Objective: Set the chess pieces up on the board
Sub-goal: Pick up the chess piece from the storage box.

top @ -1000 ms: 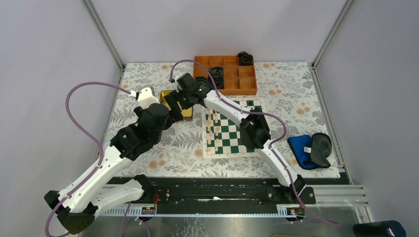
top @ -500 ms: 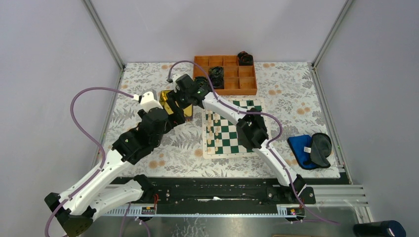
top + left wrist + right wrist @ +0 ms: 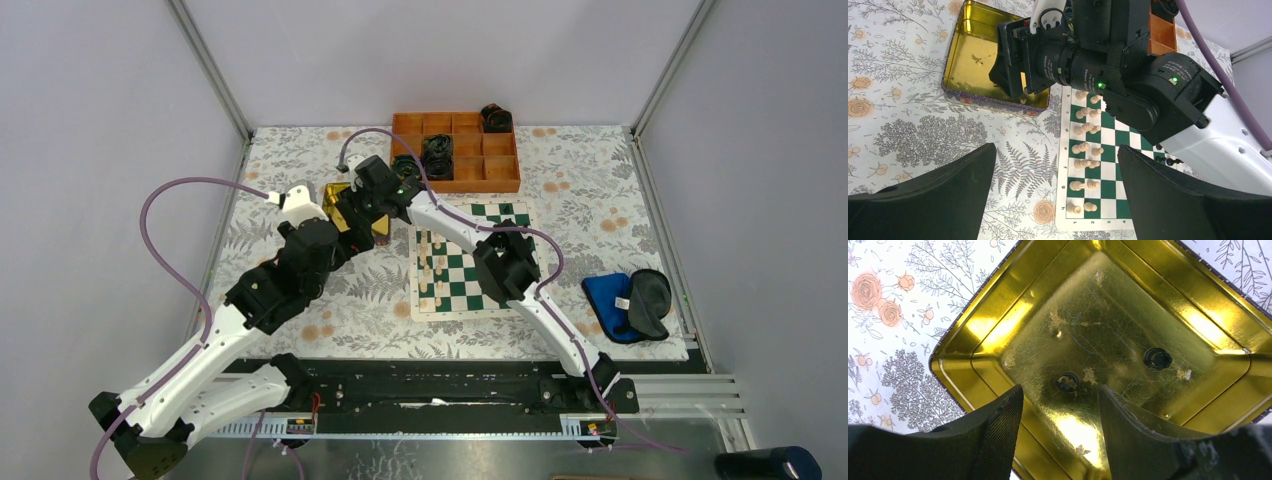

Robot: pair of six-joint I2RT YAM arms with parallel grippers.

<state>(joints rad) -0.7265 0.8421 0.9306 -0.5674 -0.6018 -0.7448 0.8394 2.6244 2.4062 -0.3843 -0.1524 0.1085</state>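
Note:
Two small black chess pieces lie in the shiny yellow tin [image 3: 998,315]: one [image 3: 1066,382] just ahead of my right gripper [image 3: 1059,395], the other [image 3: 1157,359] further right. That gripper hangs low over the tin, open, nothing between its fingers. The board [image 3: 468,285] lies right of the tin, with cream pieces [image 3: 1083,147] in two rows along its left side and a few black pieces [image 3: 1168,161] at the far side. My left gripper [image 3: 1055,160] is open and empty above the mat beside the board's left edge, behind the right wrist.
An orange compartment tray [image 3: 500,165] with dark cable rolls [image 3: 437,150] stands at the back. A blue cloth with a black item [image 3: 630,305] lies at the right. The two arms are close together over the tin [image 3: 335,195].
My right gripper has shifted slightly left and lower over the tin, and its jaws have narrowed a little. The left arm has edged slightly back.

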